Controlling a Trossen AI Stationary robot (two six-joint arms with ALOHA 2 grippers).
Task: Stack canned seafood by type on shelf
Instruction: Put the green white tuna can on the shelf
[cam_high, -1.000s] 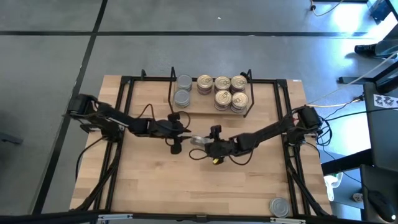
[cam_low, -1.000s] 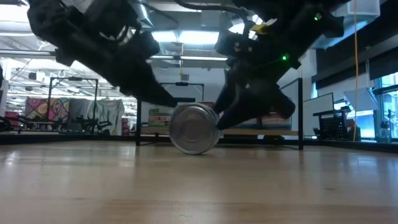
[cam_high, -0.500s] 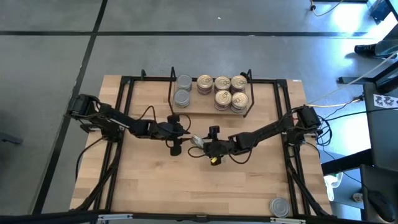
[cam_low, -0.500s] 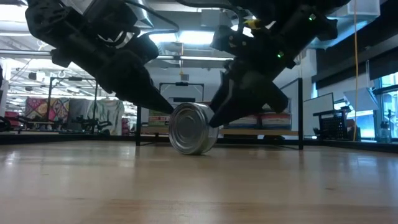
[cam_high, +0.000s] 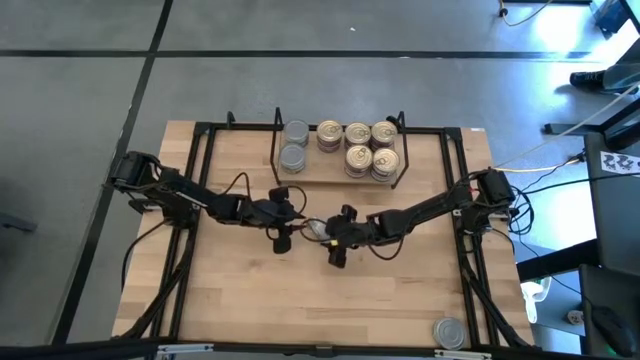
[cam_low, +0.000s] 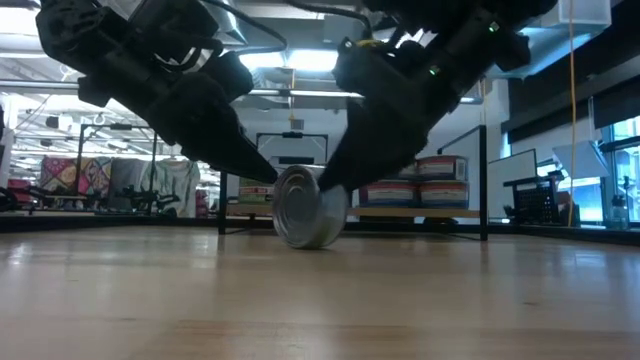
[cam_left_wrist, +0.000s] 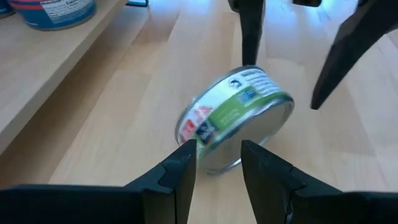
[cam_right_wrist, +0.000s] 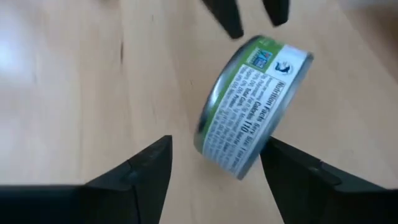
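Note:
A green-labelled tin (cam_left_wrist: 236, 118) stands tilted on its rim on the tabletop, mid-table, between my two grippers. My left gripper (cam_left_wrist: 217, 158) is open at its left side, and my right gripper (cam_right_wrist: 214, 158) is open at its right side, with the tin's lower part between its fingers. On the shelf (cam_high: 325, 178) at the far edge, silver-topped tins (cam_high: 295, 145) stand left and gold-topped tins (cam_high: 358, 146) stand right, resting on the wooden board. My left gripper touches the tin's labelled wall (cam_left_wrist: 194, 135) with one fingertip (cam_left_wrist: 185, 155), coming slanting down from the table's left. My right gripper lays one finger (cam_right_wrist: 283, 165) against the tin's wall (cam_right_wrist: 258, 146), slanting down from the right; the other finger stands apart. The tin's rim (cam_low: 305, 243) is on the table.
One more silver-topped tin (cam_high: 450, 332) lies by the table's near right corner. A black frame (cam_high: 200, 180) runs along the table's sides. Bare wood stretches across the near half of the table (cam_high: 300, 300).
My right gripper has rolled about its own line and edged toward the table's left. The tin, whose flat silver face showed from above, has tipped up more onto its edge and turned a little, with its rim staying on the table.

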